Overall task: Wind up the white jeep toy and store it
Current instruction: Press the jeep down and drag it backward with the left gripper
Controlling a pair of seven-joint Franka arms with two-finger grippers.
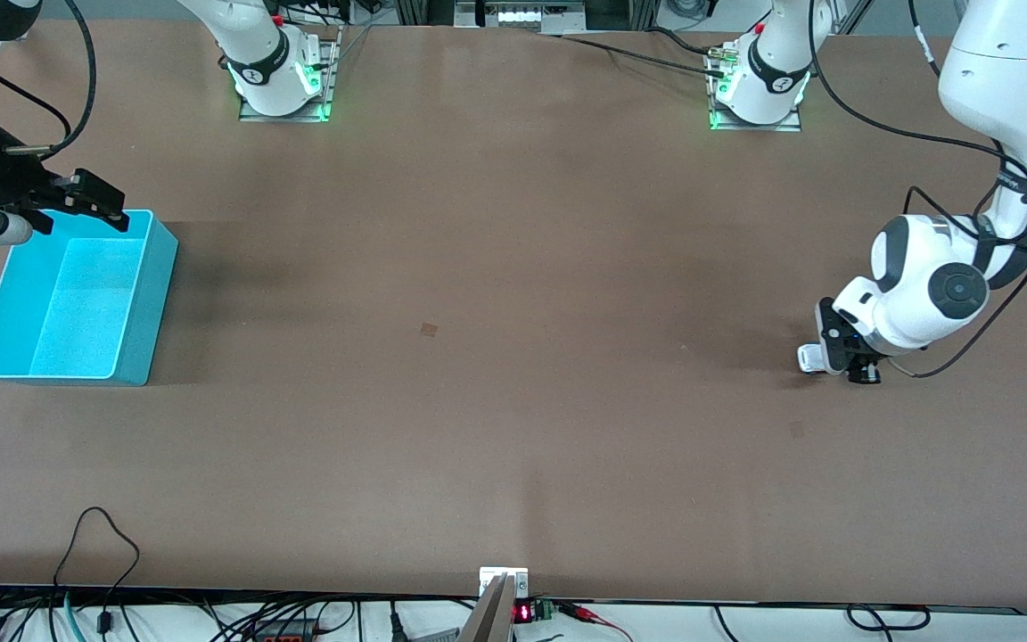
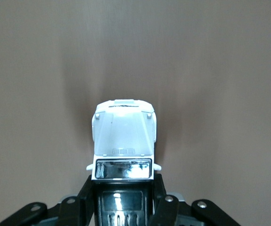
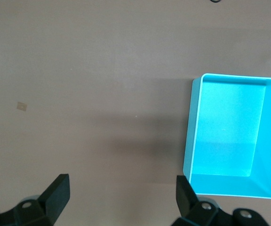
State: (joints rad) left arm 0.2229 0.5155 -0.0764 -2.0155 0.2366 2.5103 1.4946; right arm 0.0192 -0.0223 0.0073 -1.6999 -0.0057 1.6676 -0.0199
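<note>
A: Where is the white jeep toy [image 2: 123, 141]?

B: Between the fingers of the left gripper [image 2: 123, 200], at the left arm's end of the table [image 1: 513, 357]. In the left wrist view the black fingers [image 2: 86, 195] press against both flanks of the cab, so the jaws are narrow and clamped on it. The hood and bumper stick out past the fingertips, while the windshield and black roof sit right in the grip.

A: Is it on the table or lifted?

B: It is low, at the surface. In the front view only a bit of white shows, the toy [image 1: 809, 358] peeking out from under the left gripper [image 1: 834, 357], with a shadow directly beneath it. Whether the wheels actually touch the table, I cannot tell.

A: And the other arm?

B: The right gripper [image 1: 90, 203] hangs over the edge of the turquoise bin [image 1: 152, 294] that is farther from the front camera, at the right arm's end of the table. Its jaws are spread wide with nothing between them; in the right wrist view the two fingers [image 3: 55, 193] stand well apart, the bin [image 3: 192, 141] showing just past one of them.

A: How far is the jeep from the bin?

B: Well apart, at the two ends of the table.
</note>
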